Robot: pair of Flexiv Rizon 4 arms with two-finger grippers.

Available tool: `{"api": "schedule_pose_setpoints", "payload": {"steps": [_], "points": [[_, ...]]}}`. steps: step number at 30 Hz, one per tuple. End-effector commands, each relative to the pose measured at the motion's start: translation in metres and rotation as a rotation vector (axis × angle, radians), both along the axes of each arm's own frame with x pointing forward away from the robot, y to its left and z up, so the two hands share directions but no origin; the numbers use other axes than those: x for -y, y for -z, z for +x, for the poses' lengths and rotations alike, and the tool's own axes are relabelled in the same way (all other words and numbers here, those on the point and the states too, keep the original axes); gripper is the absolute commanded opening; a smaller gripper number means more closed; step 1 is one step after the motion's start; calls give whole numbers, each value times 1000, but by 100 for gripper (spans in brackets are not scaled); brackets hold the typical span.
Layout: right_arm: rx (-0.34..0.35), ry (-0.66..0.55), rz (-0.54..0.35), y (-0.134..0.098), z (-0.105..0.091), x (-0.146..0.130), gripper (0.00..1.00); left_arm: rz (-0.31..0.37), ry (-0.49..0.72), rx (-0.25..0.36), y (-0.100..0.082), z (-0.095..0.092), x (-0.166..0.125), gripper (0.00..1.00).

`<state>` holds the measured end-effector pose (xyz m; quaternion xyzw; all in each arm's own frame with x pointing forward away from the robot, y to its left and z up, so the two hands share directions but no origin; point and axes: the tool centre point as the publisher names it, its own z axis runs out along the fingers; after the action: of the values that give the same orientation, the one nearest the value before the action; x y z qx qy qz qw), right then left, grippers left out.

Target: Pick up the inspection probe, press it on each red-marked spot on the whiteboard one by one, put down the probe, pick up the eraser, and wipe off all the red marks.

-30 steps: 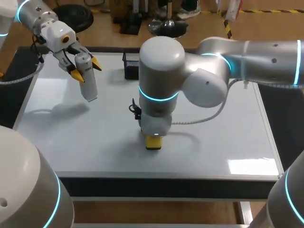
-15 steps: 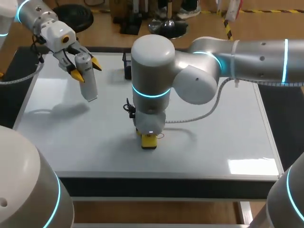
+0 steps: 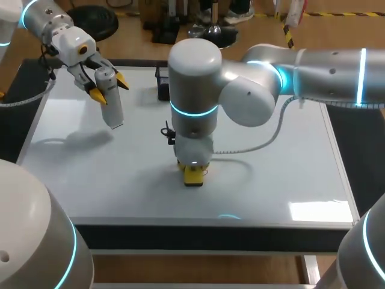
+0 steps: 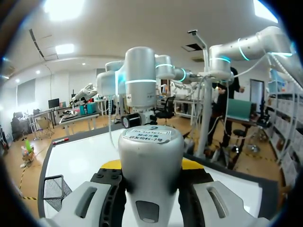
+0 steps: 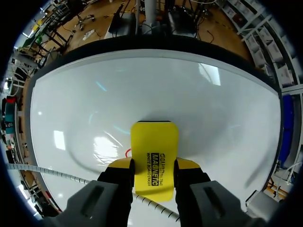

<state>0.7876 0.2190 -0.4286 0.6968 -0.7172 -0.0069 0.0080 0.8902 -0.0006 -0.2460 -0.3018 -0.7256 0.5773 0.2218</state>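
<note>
So the whiteboard (image 3: 289, 162) covers pretty much the whole table, and my right arm (image 3: 289, 66) comes across to its middle. My left gripper (image 3: 108, 87) hangs over the far left corner, pinching the grey probe (image 3: 112, 105) clear of the board. My right gripper (image 5: 152, 166) is clamped on the yellow eraser (image 5: 154, 149), which is pressed flat on the board. Right beside it there's what looks like a scrap of red mark (image 5: 127, 152), but it's too small to be sure.
</note>
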Motion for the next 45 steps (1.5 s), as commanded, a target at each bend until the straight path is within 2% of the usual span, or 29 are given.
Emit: {"api": "schedule_pose_setpoints", "payload": {"steps": [1, 11, 23, 29, 34, 45], "points": [[6, 11, 4, 6, 3, 20, 0, 1, 4, -1, -1, 1, 0, 0], [9, 72, -12, 6, 4, 52, 0, 1, 4, -1, -1, 1, 0, 0], [19, 127, -12, 0, 8, 77, 0, 1, 4, -1, -1, 1, 0, 0], [33, 114, -40, -9, 12, 82, 0, 1, 4, -1, -1, 1, 0, 0], [14, 98, -47, -20, 18, 83, 0, 1, 4, -1, -1, 1, 0, 0], [31, 84, -6, -39, 29, 82, 0, 1, 4, -1, -1, 1, 0, 0]]}}
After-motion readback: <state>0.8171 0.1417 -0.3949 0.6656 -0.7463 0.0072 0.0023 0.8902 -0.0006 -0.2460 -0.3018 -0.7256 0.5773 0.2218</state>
